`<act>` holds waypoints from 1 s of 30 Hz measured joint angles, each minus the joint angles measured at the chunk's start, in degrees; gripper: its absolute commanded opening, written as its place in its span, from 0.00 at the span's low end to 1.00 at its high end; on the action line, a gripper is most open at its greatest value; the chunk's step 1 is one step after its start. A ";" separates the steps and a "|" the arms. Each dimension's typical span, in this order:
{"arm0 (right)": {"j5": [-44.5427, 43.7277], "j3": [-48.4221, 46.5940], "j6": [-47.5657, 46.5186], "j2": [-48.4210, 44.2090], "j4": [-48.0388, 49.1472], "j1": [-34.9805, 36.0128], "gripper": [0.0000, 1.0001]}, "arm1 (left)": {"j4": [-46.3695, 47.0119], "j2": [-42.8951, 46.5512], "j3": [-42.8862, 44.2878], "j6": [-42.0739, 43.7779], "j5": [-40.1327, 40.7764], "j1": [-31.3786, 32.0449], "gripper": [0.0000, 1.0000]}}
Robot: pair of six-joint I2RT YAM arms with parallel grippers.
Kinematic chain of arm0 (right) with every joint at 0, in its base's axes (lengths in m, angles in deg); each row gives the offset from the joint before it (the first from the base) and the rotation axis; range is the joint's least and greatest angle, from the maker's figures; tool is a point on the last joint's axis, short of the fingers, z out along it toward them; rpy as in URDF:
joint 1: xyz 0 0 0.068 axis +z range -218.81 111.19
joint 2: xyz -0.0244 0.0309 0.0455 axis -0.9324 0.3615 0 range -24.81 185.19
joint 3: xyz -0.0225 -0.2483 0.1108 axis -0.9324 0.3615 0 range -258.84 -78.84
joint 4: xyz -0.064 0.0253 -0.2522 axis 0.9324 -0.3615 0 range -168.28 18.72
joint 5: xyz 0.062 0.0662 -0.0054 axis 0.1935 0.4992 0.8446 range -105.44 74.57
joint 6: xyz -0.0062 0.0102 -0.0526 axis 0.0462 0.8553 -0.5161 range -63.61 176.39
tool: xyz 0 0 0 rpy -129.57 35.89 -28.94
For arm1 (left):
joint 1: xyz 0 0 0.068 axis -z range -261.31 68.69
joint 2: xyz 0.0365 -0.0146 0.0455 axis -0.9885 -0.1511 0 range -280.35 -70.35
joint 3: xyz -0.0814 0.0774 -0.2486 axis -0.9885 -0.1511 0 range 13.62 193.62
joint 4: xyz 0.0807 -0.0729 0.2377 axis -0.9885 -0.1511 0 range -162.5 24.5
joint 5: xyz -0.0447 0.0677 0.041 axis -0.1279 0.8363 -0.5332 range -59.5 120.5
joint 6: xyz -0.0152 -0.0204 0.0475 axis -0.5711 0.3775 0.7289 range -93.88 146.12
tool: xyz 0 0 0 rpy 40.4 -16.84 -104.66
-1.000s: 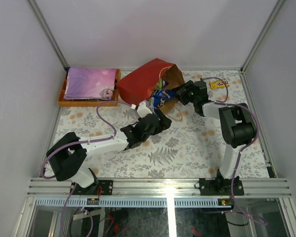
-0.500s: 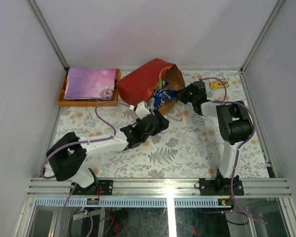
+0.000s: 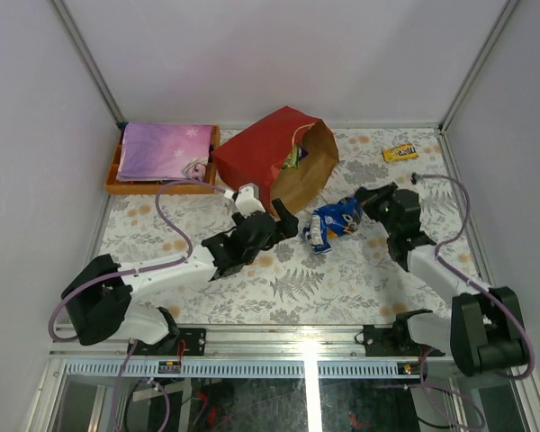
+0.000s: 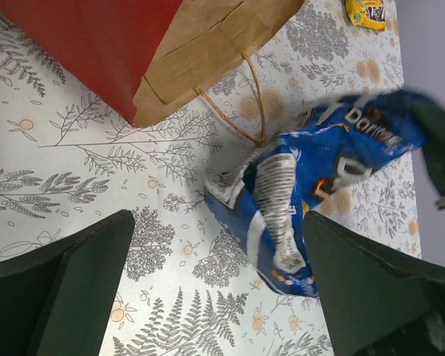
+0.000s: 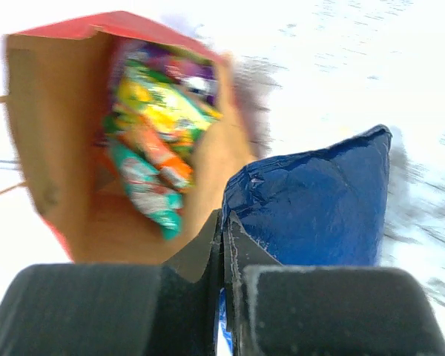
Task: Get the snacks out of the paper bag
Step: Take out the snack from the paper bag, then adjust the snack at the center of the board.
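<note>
A blue-white snack bag (image 3: 333, 220) sits outside the paper bag (image 3: 265, 153), its right end pinched in the right claw (image 3: 367, 205). In the right wrist view the claw (image 5: 222, 222) has its two dark jaws pressed together on the crumpled blue edge (image 5: 311, 200). Whether the packet rests on the surface (image 3: 342, 279) or hangs just above it cannot be told.

The left claw (image 3: 283, 216) is just to the packet's left, jaws spread wide and holding nothing. In its wrist view (image 4: 216, 245) the blue packet (image 4: 297, 200) lies ahead between the two open fingers, apart from both; its right end is blurred where the other claw grips it.

Beyond both claws the red paper bag lies on its side, brown mouth facing the right claw. A thin loop handle (image 4: 256, 96) trails from the mouth onto the surface. The red side and brown rim (image 4: 96, 44) are cut off by the top of the left wrist view. Inside the bag (image 5: 37, 126) the right wrist view shows several packets (image 5: 163, 104), green-yellow, orange, teal and purple, too blurred to read.

A small yellow bar (image 3: 400, 153) lies well beyond the right claw; the frame edge crops it (image 4: 365, 11) in the left wrist view.

Far left of the left claw, an orange tray (image 3: 117, 184) holds a flat purple patterned item (image 3: 162, 151).
</note>
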 measured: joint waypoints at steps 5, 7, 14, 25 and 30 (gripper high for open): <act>-2.91 13.27 -3.58 -9.57 -5.55 -4.24 0.00 | 0.33 0.44 -0.28 5.46 -2.99 -0.28 1.00; -2.82 17.64 -4.31 -12.85 -7.93 -6.45 0.00 | 0.39 -1.03 0.07 6.93 -5.95 -0.28 0.98; -2.89 20.81 -6.75 -18.36 -13.62 -9.18 0.00 | 1.25 -12.13 1.09 6.93 -17.68 -0.31 0.94; -2.75 19.43 -8.68 -17.73 -14.75 -9.22 0.00 | 15.87 -18.78 -2.47 -3.69 -30.88 -2.78 0.81; -2.78 19.43 -8.81 -17.90 -14.95 -9.27 0.00 | 26.18 -25.70 -0.61 -8.70 -37.66 -4.04 0.79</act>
